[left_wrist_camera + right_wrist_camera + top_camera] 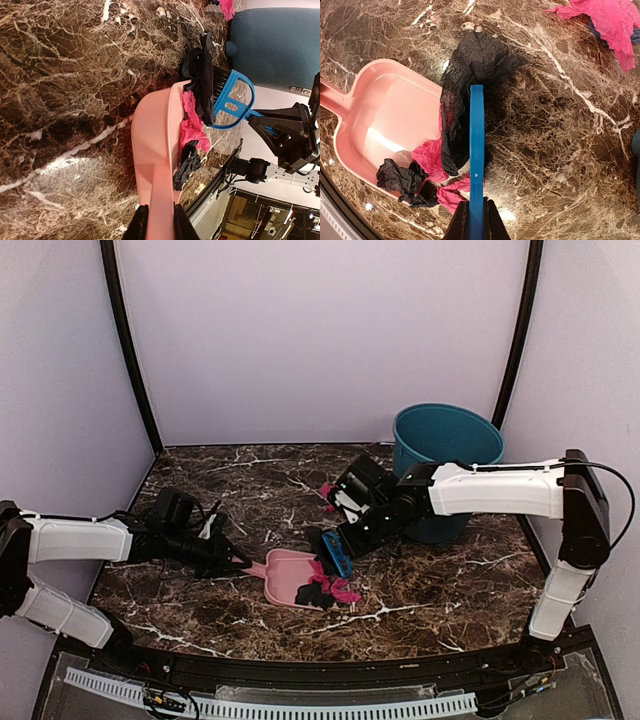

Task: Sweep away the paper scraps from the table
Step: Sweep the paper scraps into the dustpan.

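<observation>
left hand (155, 225) clamped on the pink dustpan (152, 140) handle, pan flat on the desk (60, 100) ahead of it. right hand (476, 220) closed on the blue brush (476, 145). paper scraps (470, 75), black and magenta, bunched at the pan mouth just ahead of the right hand, touching the brush; more pink ones farther ahead-right.

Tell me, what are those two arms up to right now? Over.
Left gripper shut on dustpan handle. Right gripper shut on brush, bristles against paper scraps at the pan's mouth. More scraps loose on the table. Nothing in the way.
</observation>
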